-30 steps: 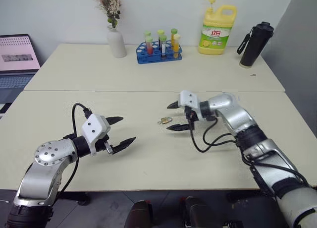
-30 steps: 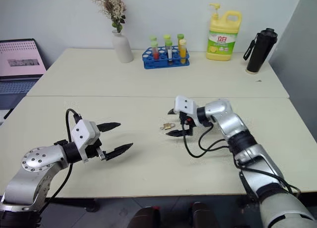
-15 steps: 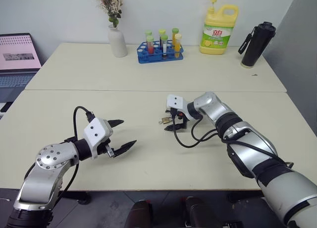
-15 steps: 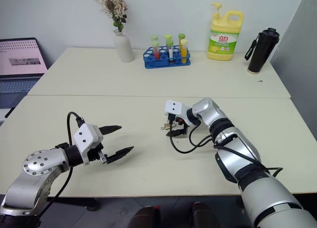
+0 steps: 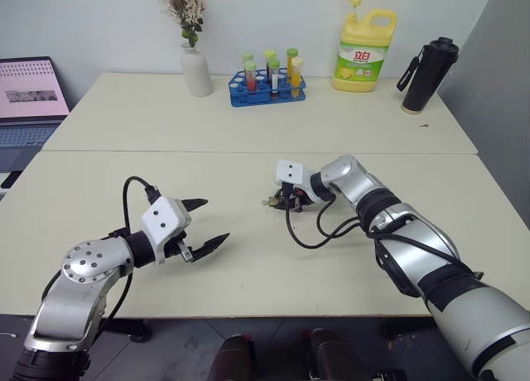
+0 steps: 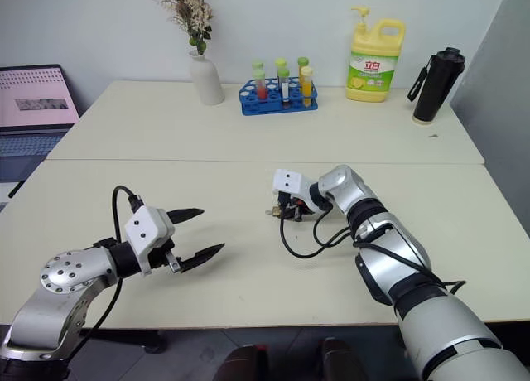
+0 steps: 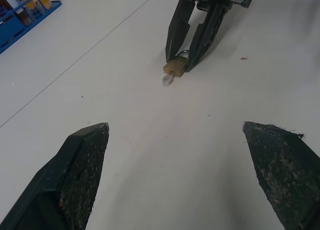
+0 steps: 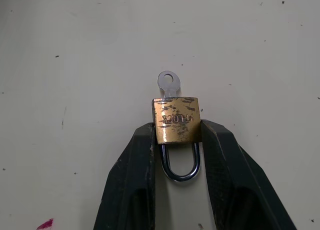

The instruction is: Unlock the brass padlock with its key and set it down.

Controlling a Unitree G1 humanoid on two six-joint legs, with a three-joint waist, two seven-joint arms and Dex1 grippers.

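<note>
The brass padlock (image 8: 177, 121) lies flat on the cream table (image 5: 248, 265), near the middle. Its silver shackle (image 8: 180, 167) points back between the fingers of my right gripper (image 5: 286, 201). The key (image 8: 168, 83) sticks out of the lock body's far end, its round head resting on the table. That right gripper is shut on the padlock's two sides, fingertips down at the tabletop. My left gripper (image 5: 214, 222) hovers open and empty above the table, well to the left of the lock and facing it. From the left wrist view the padlock (image 7: 176, 67) sits between the right gripper's fingers (image 7: 177, 27).
Along the back of the table stand a white vase (image 5: 196, 70) with dried flowers, a blue test-tube rack (image 5: 267, 87), a yellow detergent bottle (image 5: 364, 54) and a black flask (image 5: 426, 74). A laptop (image 5: 29, 95) sits at far left. Black cable loops by the right wrist (image 5: 319, 232).
My right gripper moved in over the padlock, lowered, and closed its fingers onto the lock body. The left gripper stayed where it was, open.
</note>
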